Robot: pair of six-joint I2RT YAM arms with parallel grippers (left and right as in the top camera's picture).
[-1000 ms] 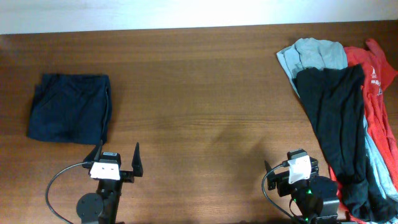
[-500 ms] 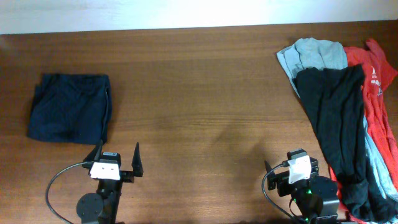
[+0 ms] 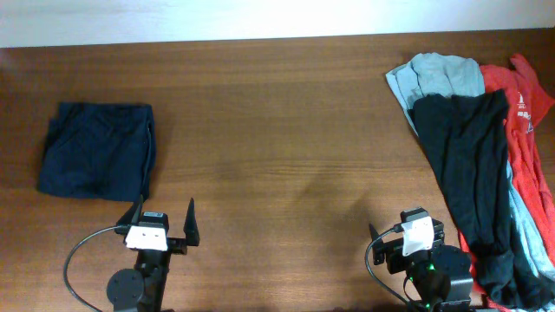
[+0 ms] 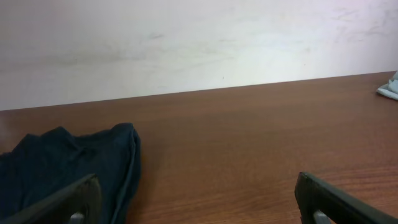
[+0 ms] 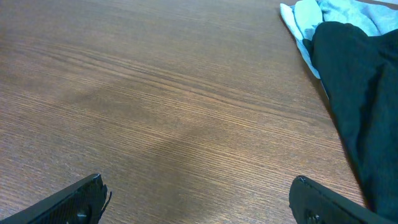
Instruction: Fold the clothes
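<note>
Clothes lie at both ends of the brown wooden surface (image 3: 277, 130), and both arms' fingers are spread wide, holding nothing.
A navy garment (image 3: 97, 149) lies folded in a neat rectangle at the left, just beyond the left fingers (image 4: 74, 199) and apart from them. At the right edge, a long black garment (image 3: 468, 173) is draped over a pale blue-grey one (image 3: 438, 76) and a red one (image 3: 525, 130). Its near end lies just beside the right fingers (image 5: 323, 202).

wooden table (image 3: 277, 130) | left: folded navy garment (image 3: 97, 163) | right: clothes heap (image 3: 468, 156), perhaps 3
</note>
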